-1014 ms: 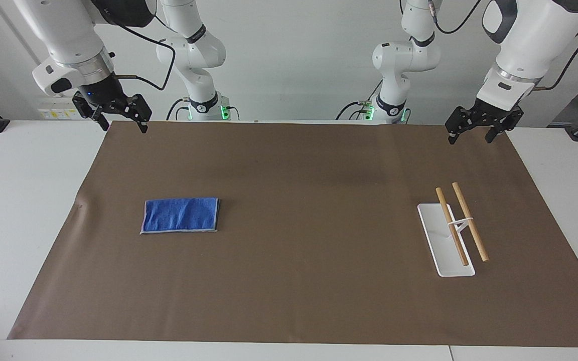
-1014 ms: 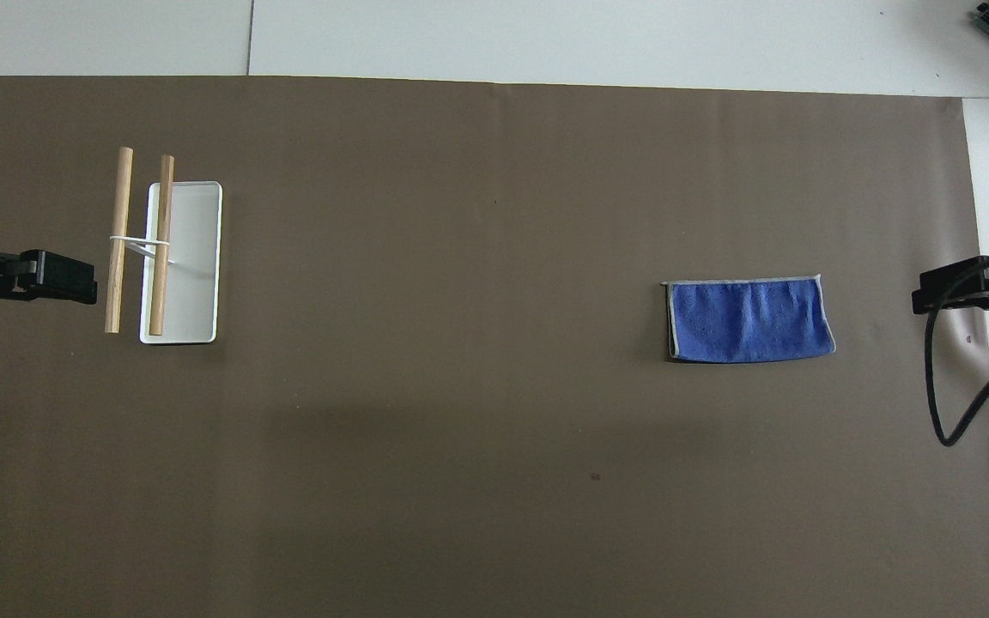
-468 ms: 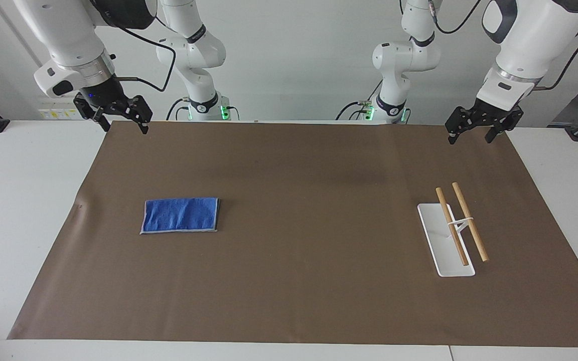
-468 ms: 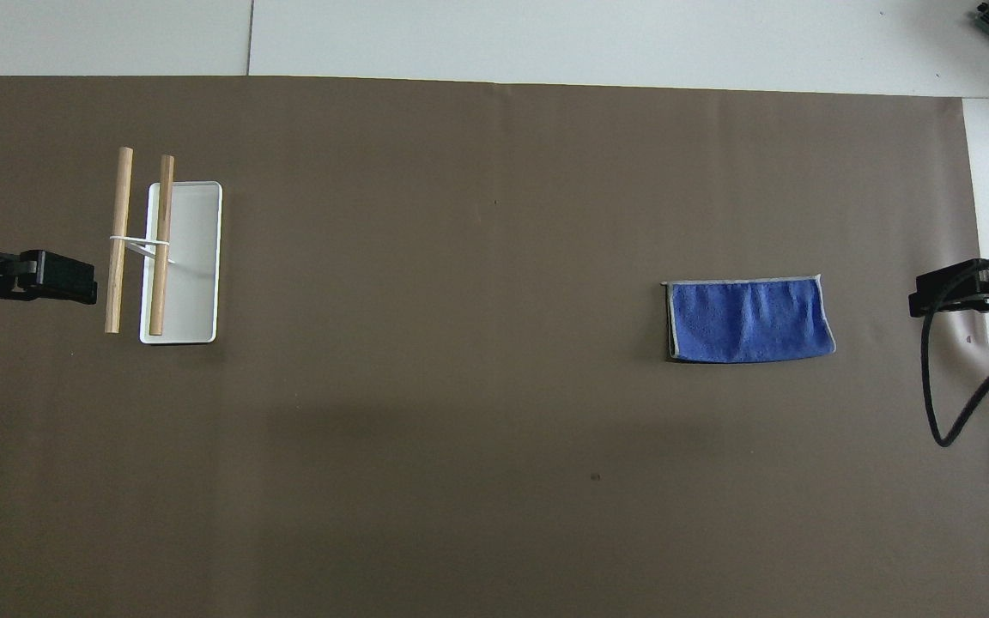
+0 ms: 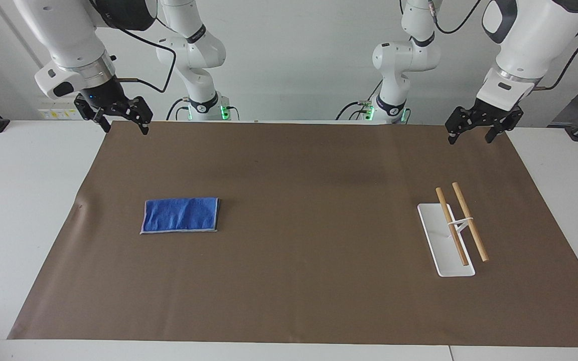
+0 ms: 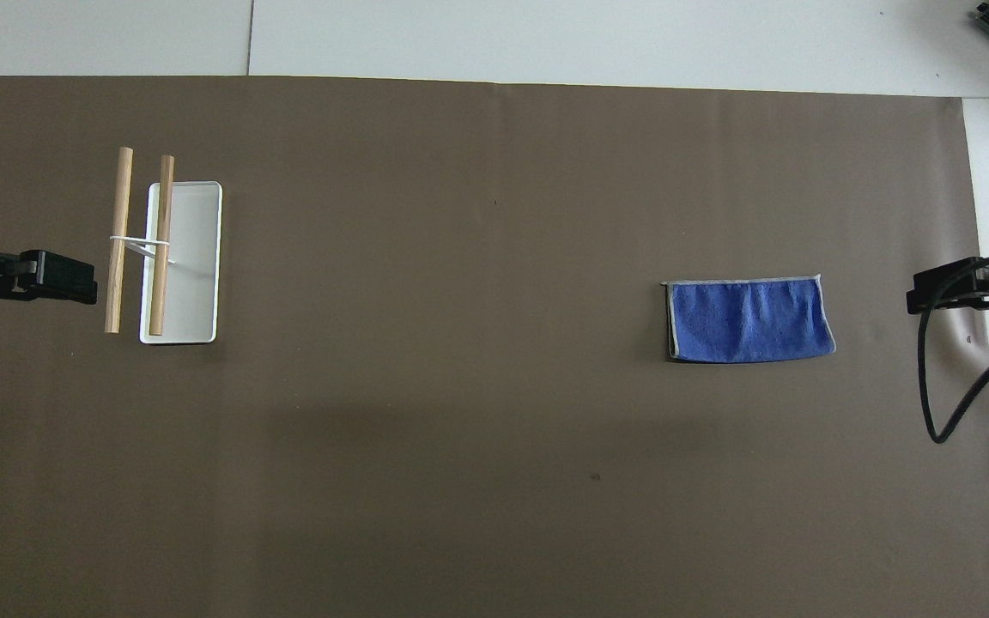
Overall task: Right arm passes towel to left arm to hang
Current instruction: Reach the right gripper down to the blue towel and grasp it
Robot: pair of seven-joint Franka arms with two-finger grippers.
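Both black two-finger hands hang open and empty above the two short ends of the large brown table mat: the right hand of the white jointed right arm is over the mat at the right arm's end of the table, at about 10 o'clock in the facing view, and the left hand of the matching white left arm is over the mat at the left arm's end, at about 2 o'clock. Flat on the mat toward the right arm's end lies the small blue terry towel with thin light-grey edging, folded into a rectangle, at about 9 o'clock of the mat's middle in the facing view and well apart from either hand. Toward the left arm's end, at about 3 o'clock, stands a white rectangular tray-base rack carrying two parallel light wooden rods on a thin white frame. Towel and rack sit well apart, with bare mat between them.
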